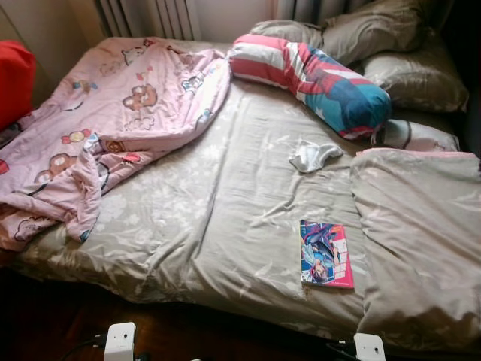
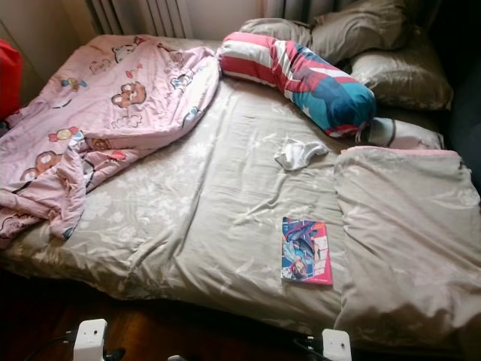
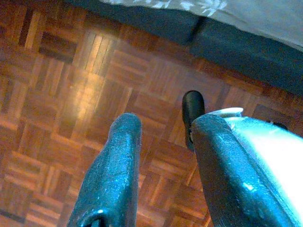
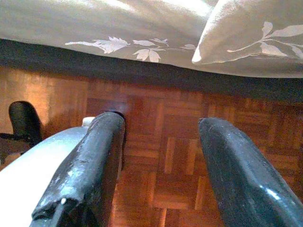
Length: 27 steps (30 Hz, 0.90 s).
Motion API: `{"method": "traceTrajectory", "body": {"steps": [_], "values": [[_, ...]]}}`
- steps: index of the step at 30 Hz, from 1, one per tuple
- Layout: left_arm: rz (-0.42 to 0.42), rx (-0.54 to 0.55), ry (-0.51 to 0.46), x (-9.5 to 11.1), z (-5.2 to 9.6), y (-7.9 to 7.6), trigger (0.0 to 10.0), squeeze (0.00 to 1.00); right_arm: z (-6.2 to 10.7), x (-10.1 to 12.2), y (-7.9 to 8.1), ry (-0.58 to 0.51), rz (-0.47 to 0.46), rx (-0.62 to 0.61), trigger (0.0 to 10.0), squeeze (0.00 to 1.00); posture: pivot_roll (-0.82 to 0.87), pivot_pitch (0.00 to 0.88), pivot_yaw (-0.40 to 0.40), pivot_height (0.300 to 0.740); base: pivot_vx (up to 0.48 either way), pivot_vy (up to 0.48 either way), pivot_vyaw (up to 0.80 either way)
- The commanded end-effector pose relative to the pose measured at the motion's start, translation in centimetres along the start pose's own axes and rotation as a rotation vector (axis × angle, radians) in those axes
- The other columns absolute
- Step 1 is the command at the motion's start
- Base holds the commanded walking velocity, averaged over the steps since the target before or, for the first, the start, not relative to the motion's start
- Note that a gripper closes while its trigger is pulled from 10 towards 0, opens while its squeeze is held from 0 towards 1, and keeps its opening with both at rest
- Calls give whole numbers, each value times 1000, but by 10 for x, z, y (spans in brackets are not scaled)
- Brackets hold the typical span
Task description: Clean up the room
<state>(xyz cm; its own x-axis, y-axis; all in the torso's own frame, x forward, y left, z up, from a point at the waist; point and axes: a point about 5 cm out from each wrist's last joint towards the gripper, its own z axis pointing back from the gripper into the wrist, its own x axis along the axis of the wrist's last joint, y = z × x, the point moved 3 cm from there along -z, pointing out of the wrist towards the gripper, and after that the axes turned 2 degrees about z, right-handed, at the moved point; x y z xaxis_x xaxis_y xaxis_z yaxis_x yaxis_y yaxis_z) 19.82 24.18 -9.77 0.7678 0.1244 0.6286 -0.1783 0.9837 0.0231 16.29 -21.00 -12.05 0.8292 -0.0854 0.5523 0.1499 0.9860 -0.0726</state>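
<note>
A bed (image 1: 225,226) with a beige leaf-print sheet stands before me. On it near the front edge lies a colourful comic book (image 1: 326,253). A small white cloth (image 1: 313,156) sits crumpled in the middle. A pink bear-print blanket (image 1: 113,128) is bunched over the left side. My left gripper (image 3: 163,130) hangs open above the wooden floor beside the bed. My right gripper (image 4: 163,125) is also open, low by the bed's edge, with nothing between its fingers.
A red, white and blue striped bolster (image 1: 308,75) lies across the back. Beige pillows (image 1: 391,45) are stacked at the back right, and a folded beige duvet (image 1: 417,233) covers the right side. Something red (image 1: 13,79) stands at the far left. Parquet floor (image 3: 61,94) runs along the bed.
</note>
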Motion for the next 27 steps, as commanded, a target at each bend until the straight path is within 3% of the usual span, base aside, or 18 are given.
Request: {"method": "traceTrajectory", "body": {"steps": [1, 27], "values": [[-8, 13, 37, -12, 3, 6, 10000, 0, 1, -7, 3, 23, -18, 2, 10000, 0, -56, 139, 30, 740, 0, 296, 0], [-4, 2, 39, -11, 2, 3, 10000, 0, 0, -4, 1, 24, -17, 16, 10000, 0, -52, 156, 32, 740, 0, 450, 0]]}}
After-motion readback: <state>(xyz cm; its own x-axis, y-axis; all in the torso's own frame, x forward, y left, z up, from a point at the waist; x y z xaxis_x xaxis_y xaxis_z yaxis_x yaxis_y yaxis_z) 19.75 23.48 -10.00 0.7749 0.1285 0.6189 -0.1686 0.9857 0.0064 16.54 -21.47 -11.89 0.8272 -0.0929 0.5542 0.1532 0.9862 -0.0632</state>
